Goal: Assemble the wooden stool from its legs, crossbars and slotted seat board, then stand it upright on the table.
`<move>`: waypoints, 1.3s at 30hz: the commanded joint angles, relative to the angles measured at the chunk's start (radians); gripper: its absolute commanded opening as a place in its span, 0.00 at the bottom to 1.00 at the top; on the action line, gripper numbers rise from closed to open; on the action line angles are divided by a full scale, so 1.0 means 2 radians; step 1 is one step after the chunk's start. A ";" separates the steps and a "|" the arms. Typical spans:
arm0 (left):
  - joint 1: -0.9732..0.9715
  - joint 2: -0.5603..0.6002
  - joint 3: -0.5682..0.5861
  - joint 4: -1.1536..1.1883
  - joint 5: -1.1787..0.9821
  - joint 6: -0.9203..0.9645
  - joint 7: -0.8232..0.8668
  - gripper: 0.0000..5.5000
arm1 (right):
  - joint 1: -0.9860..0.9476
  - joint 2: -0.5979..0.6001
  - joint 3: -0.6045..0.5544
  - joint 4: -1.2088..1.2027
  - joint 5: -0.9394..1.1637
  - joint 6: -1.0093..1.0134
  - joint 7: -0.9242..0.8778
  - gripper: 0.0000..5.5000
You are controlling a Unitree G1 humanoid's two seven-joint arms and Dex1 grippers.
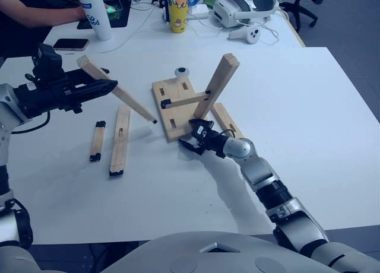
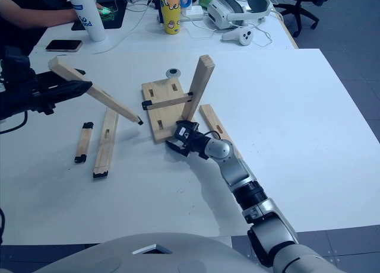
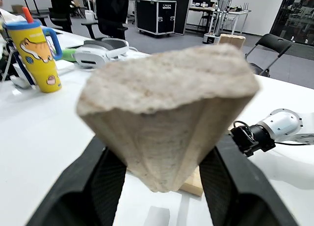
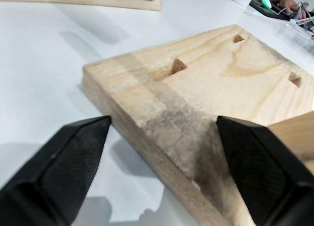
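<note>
White bench [image 1: 309, 142] first, and flat in the middle of it lies the slotted seat board [image 1: 171, 110], underside up. One leg [image 1: 218, 83] stands tilted out of it with a crossbar [image 1: 185, 100] pegged to its side. Left pincer [image 1: 102, 86] is clamped on a second leg [image 1: 127, 100], dark tip slanting down just short of the board. Right pincer [image 1: 190, 143] gapes wide at the board's near corner, not gripping.

My call: pinch that corner first so the board can't skid, then bring the held leg upright, square it over a free slot, and press straight down.

A spare leg [image 1: 120, 139] and short crossbar [image 1: 97, 140] lie to the left, and another leg [image 1: 227, 120] is beside the board.

Hard to tell: whether the standing leg is fully seated. The held leg's end blocks the left wrist's sight of the slots.
</note>
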 commanded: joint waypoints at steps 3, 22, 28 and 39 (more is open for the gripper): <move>0.013 -0.041 -0.013 -0.058 -0.006 -0.015 0.007 0.38 | 0.019 -0.021 0.000 0.014 0.016 0.028 0.041 0.73; 0.011 -0.026 -0.093 -0.022 0.087 -0.062 -0.036 0.38 | 0.016 -0.011 0.003 0.023 0.029 0.040 0.059 0.73; -0.051 -0.006 -0.111 0.005 0.096 -0.051 -0.064 0.38 | 0.019 -0.013 0.001 0.024 0.030 0.041 0.060 0.73; -0.043 0.005 -0.199 -0.020 0.156 -0.063 -0.099 0.38 | 0.019 -0.003 0.002 0.020 0.046 0.070 0.068 0.73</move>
